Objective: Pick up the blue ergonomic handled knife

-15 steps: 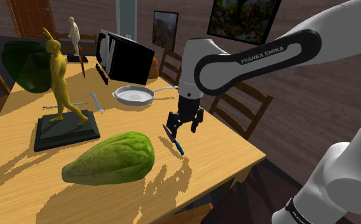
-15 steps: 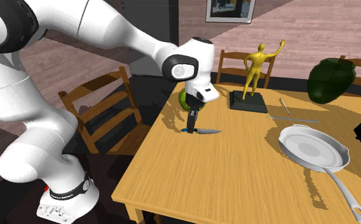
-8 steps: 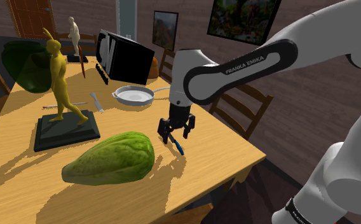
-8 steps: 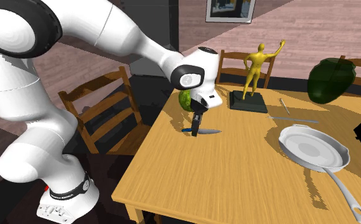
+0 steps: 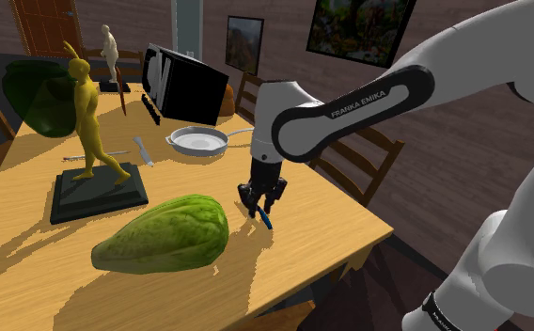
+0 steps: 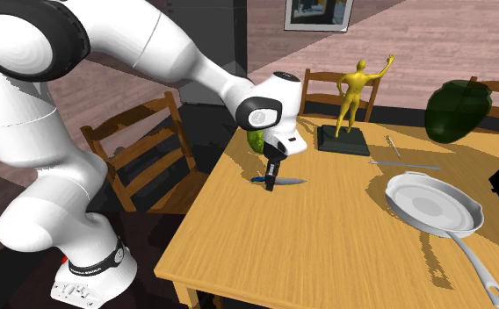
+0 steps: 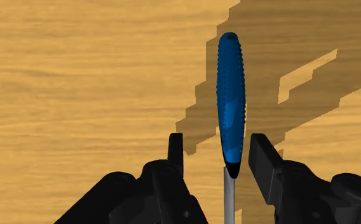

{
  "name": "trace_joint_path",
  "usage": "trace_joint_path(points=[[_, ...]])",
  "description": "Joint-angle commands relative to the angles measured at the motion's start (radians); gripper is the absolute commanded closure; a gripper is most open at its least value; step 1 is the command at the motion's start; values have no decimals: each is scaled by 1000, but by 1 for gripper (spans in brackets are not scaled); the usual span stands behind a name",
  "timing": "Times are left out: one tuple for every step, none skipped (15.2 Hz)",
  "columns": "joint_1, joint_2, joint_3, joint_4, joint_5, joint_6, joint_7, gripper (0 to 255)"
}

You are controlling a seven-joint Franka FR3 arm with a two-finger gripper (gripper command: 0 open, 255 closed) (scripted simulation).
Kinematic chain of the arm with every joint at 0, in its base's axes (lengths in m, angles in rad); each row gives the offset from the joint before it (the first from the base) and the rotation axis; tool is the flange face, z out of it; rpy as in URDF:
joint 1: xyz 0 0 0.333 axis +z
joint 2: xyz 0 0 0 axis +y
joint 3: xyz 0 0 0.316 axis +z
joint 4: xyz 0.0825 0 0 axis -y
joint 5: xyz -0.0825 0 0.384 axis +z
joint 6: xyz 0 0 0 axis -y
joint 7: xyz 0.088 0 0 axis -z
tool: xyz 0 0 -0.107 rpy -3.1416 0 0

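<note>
Nearly there, but not gripped and not lifted yet. Blue-handled knife [image 7: 230,95] flat on the wooden counter [image 7: 77,76], grey blade running back beneath the wrist. Straddled by the end effector [image 7: 218,153] close to the handle-blade junction, fingers [image 7: 262,156] spread, a sliver of counter visible on each side of the handle: open, then, and touching nothing. Done, judging by this: approach, alignment, descent to about counter height. Left to do: closing on the handle, then raising it clear.

In the shoulder view, knife [image 5: 267,219] under the end effector [image 5: 259,202] and not far from a corner of the counter [image 5: 331,226]: edges at roughly two and five o'clock, corner at three. Large green fruit [image 5: 162,235] at nine o'clock, near but apart. White pan [image 5: 197,141] at eleven, well apart. Yellow figurine [image 5: 86,103] on its dark base farther off at ten. Nothing overhead, so ample room for a straight lift. Probably best kept vertical, away from the fruit's flank and without sliding the knife toward the corner.
</note>
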Motion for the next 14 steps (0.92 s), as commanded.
trace_joint_path(points=[[4,7,5,-5,3,9,0,255],[3,8,4,-4,3,10,-1,255],[3,9,4,-5,2,12,-1,255],[5,8,6,-5,3,11,1,255],[4,7,5,-7,3,11,0,255],[5,10,4,1,2,7,0,255],[5,3,4,6,5,-6,-1,255],[4,-5,4,12,7,-19,-3,255],[4,-12,3,19,10,-32,-4,255],[4,-20,3,25,12,-45,-5,255],[3,-26,3,31,15,-59,-7,255],[3,-33,3,38,17,-72,-8,255],[3,-40,3,45,19,-85,-9,255],[2,-46,2,52,21,-98,-10,255]])
